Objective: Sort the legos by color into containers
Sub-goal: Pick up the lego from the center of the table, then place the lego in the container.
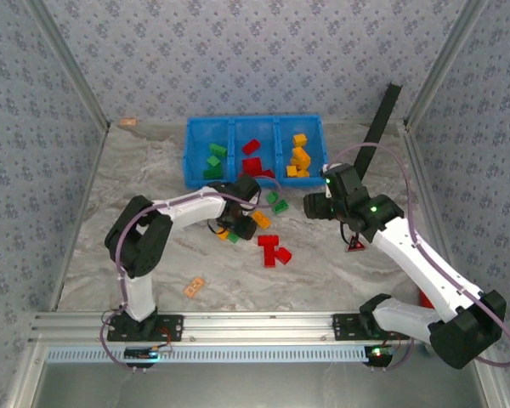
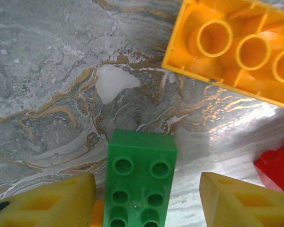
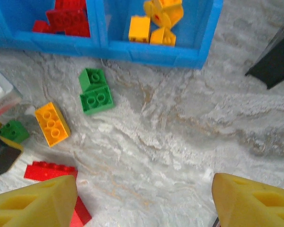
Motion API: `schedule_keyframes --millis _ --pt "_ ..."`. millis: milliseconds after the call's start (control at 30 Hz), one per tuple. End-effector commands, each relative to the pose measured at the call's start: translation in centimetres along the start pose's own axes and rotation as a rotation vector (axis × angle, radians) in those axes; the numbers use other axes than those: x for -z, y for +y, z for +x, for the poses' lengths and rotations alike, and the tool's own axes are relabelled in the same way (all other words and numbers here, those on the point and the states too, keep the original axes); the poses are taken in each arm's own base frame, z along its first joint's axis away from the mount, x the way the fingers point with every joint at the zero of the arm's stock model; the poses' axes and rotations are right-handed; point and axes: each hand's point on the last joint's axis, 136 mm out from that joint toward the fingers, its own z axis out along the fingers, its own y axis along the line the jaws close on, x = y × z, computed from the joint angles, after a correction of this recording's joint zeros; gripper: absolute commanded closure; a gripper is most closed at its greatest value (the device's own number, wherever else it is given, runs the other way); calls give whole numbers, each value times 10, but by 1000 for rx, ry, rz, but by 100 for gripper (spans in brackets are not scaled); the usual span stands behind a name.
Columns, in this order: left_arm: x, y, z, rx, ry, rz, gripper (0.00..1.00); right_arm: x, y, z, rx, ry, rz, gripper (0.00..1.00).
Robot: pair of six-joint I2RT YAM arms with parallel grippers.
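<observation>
The green brick lies studs-up on the table, between the open jaws of the left gripper, not yet touched. It seems light, rigid and slippery, so better pinch its long flat sides. The right gripper hangs open and empty.

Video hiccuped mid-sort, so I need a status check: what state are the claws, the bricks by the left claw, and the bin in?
Green brick: studs up, on table.
Orange brick: upside down on table.
Left claw: open, fingers either side of it.
Right claw: open, empty.
Blue bin: upright, partly filled by color.
</observation>
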Motion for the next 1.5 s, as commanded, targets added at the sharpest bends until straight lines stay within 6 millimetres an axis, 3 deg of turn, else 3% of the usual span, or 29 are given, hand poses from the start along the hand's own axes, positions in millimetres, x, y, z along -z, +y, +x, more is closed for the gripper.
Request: schedule_keyframes --millis 0,133,233,333,433,533,633,800,967,1067,1133,1300,1467 --pt "-3 -2 0 16 23 0 43 3 1 13 -52 29 -24 22" --pt "-12 -4 7 26 56 8 48 1 2 13 -52 25 -37 22" --pt "-13 -6 8 34 61 13 58 -3 8 7 -42 17 -57 22" --pt "-8 -3 12 39 73 5 67 -11 16 2 -21 20 -89 22" --pt "4 -2 7 43 46 7 70 -18 23 -1 -5 28 -110 22" --pt "28 1 -6 64 -16 28 70 -25 31 -1 22 41 -140 22" --pt "66 14 -28 117 -122 61 71 -34 51 -5 85 22 -204 22" --pt "133 54 -66 220 -307 100 70 -56 82 -5 193 28 -247 22" --pt "157 98 -95 297 -390 59 70 -81 110 -5 296 53 -253 23" --pt "154 123 -114 344 -403 35 69 -98 126 3 372 103 -239 23" --pt "146 135 -126 359 -398 26 69 -107 136 -4 399 111 -226 23" --pt "115 163 -147 393 -345 0 69 -135 151 11 445 184 -211 23" --pt "87 179 -160 436 -314 19 69 -150 160 20 469 220 -200 23"
